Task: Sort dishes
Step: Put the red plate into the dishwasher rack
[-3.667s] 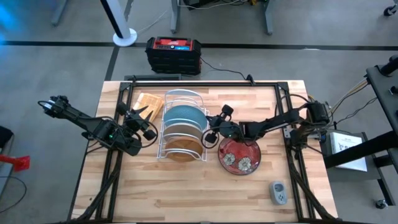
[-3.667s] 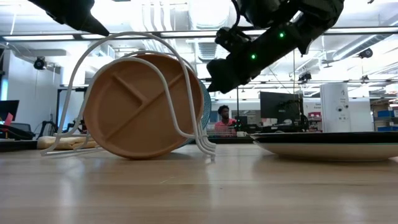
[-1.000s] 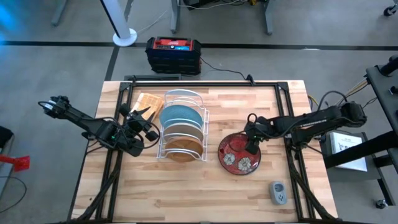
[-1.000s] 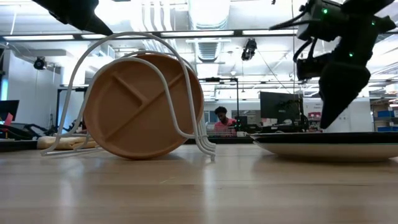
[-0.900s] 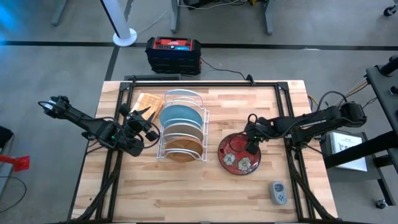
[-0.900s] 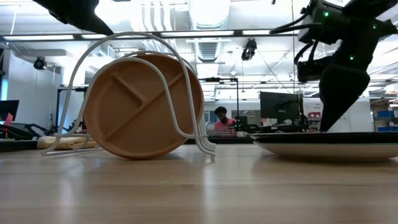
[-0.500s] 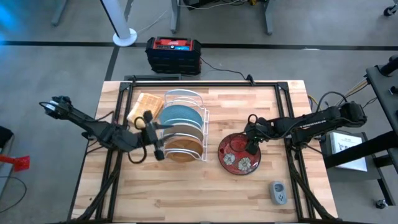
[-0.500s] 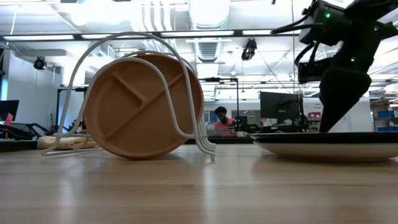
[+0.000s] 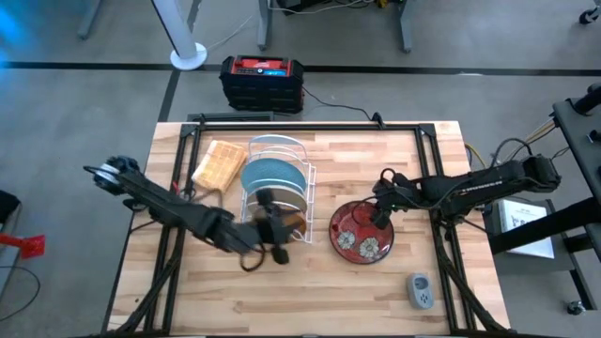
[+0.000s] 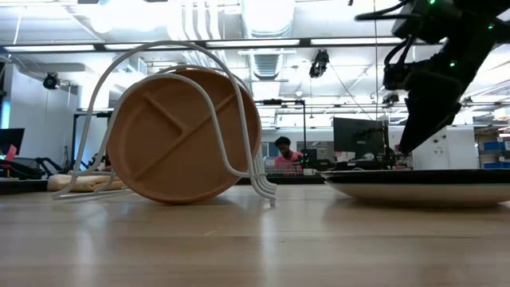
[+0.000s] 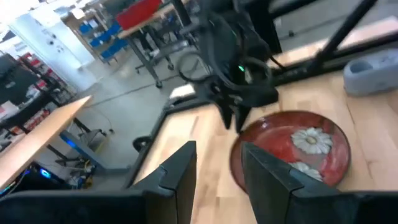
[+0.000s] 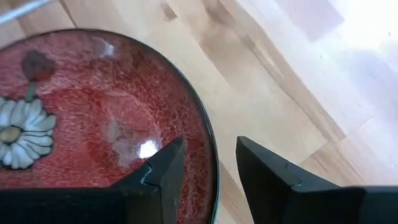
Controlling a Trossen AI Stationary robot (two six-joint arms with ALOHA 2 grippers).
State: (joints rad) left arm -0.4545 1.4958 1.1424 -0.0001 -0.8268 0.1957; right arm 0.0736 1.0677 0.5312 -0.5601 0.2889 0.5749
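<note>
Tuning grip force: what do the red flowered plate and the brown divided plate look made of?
Red flowered plate: looks like glazed ceramic or glass; glossy, speckled red surface with a bright highlight and a dark rim. Brown divided plate: looks like wood or bamboo fibre; matte, even tan, no glare. Neither is certain from looks alone.

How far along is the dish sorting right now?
Done: the brown divided plate and light blue plate stand in the rack. In hand: the right hand, fingers open, hangs over the red flowered plate's far rim. Left: racking that plate. The left hand is empty by the rack.
</note>
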